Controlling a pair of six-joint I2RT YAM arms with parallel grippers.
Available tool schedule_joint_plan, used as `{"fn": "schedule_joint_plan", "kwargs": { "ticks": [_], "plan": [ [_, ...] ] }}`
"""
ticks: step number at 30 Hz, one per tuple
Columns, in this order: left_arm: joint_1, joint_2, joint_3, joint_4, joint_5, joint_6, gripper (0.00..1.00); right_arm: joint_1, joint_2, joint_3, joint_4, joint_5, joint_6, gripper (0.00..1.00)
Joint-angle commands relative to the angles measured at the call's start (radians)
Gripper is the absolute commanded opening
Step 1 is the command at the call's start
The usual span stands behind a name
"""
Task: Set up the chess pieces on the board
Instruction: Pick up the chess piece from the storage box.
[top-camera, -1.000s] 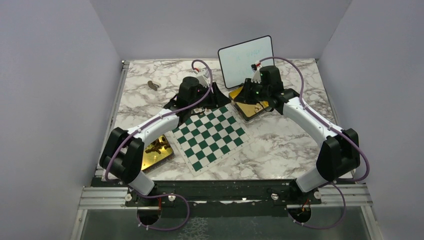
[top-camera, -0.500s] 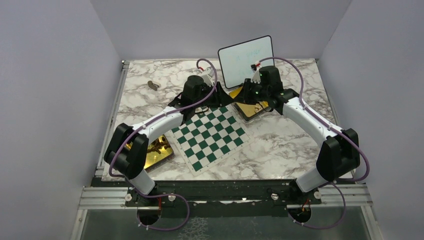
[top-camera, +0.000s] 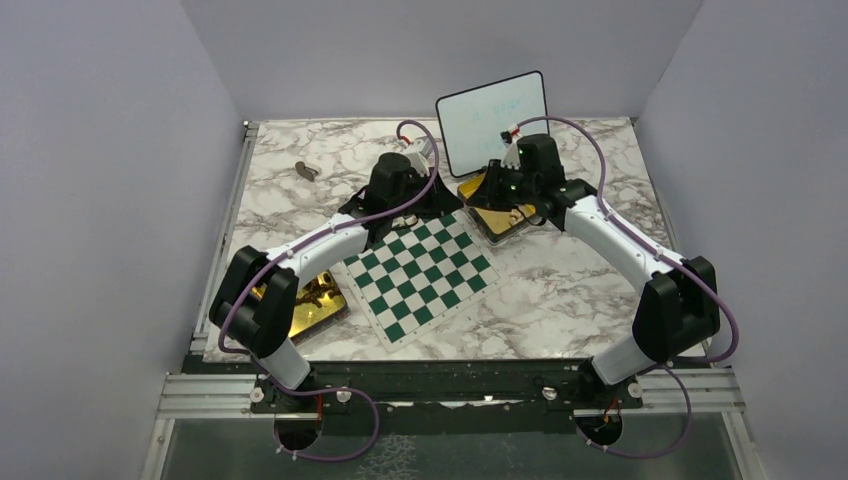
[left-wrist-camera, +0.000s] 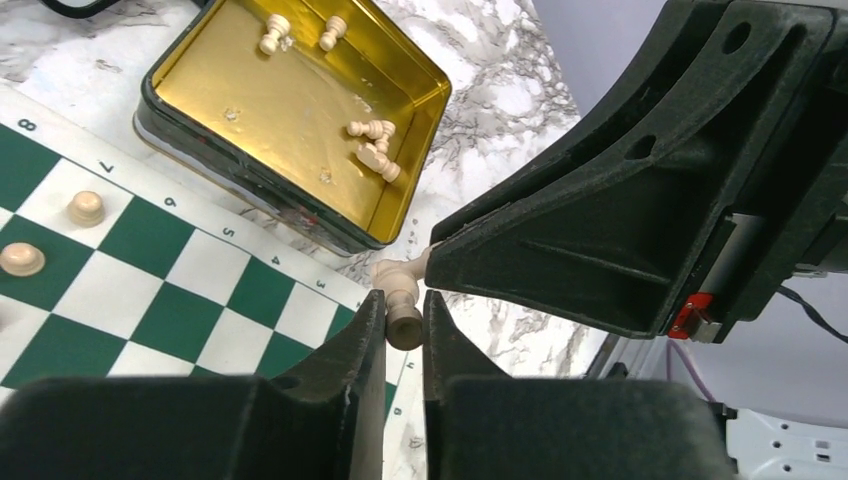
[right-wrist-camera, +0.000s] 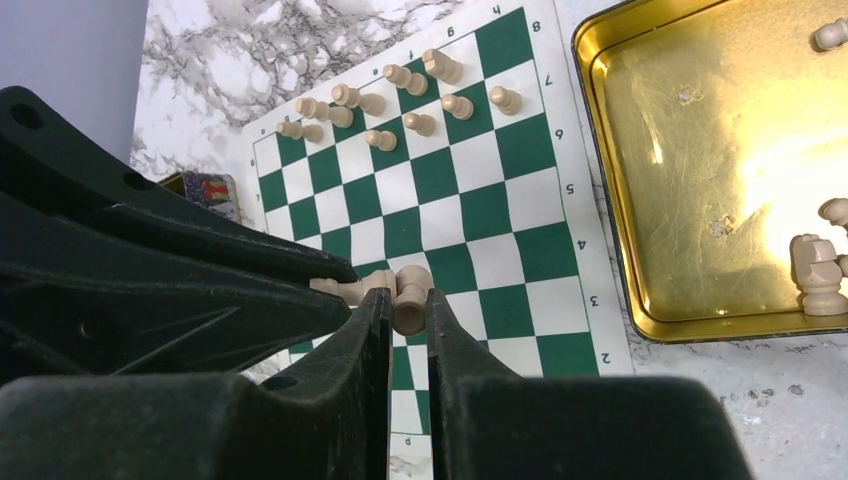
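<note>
- The board (top-camera: 420, 275): its squares from the middle toward 6 o'clock are bare and open from above. Set chess pieces (right-wrist-camera: 400, 90) crowd two rows at its 11 o'clock edge.
- The gold tin (top-camera: 500, 222) sits just beside the board's 1 o'clock edge, and its raised wall bars low sideways passes.
- The whiteboard (top-camera: 492, 120) stands upright at 12 o'clock, behind that tin.
- The left gripper (left-wrist-camera: 404, 322) and right gripper (right-wrist-camera: 409, 312), each clamped on a chess piece, fill the air around the board's 12 o'clock corner.
- A second tin (top-camera: 305, 300) lies at 8 o'clock, partly under the left arm (top-camera: 310, 245).
- Open marble (top-camera: 570, 290) lies at 4 o'clock.
</note>
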Motion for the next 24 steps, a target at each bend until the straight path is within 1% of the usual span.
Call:
{"fn": "schedule_joint_plan", "kwargs": {
  "ticks": [1, 3, 8, 13, 17, 20, 24],
  "plan": [
    [-0.007, -0.037, 0.038, -0.051, -0.053, 0.067, 0.07, 0.007, 0.0, -0.012, 0.013, 0.029, -0.026, 0.07],
    [-0.007, -0.046, 0.045, -0.075, -0.068, 0.089, 0.06, 0.007, -0.003, -0.019, 0.009, 0.039, -0.034, 0.07],
    [-0.006, -0.061, 0.069, -0.171, -0.11, 0.135, 0.06, 0.007, -0.027, -0.043, 0.011, 0.051, -0.058, 0.07],
    [0.003, -0.072, 0.103, -0.356, -0.191, 0.201, 0.06, 0.007, -0.078, -0.073, -0.008, 0.054, -0.112, 0.07],
    [0.027, -0.103, 0.099, -0.449, -0.231, 0.247, 0.06, 0.007, -0.145, -0.139, 0.024, 0.067, -0.136, 0.08],
    [0.07, -0.144, 0.087, -0.509, -0.286, 0.268, 0.06, 0.007, -0.172, -0.177, 0.036, 0.091, -0.156, 0.08],
    [0.175, -0.191, 0.053, -0.548, -0.26, 0.291, 0.06, 0.007, -0.196, -0.186, 0.019, 0.104, -0.192, 0.07]
  ]
}}
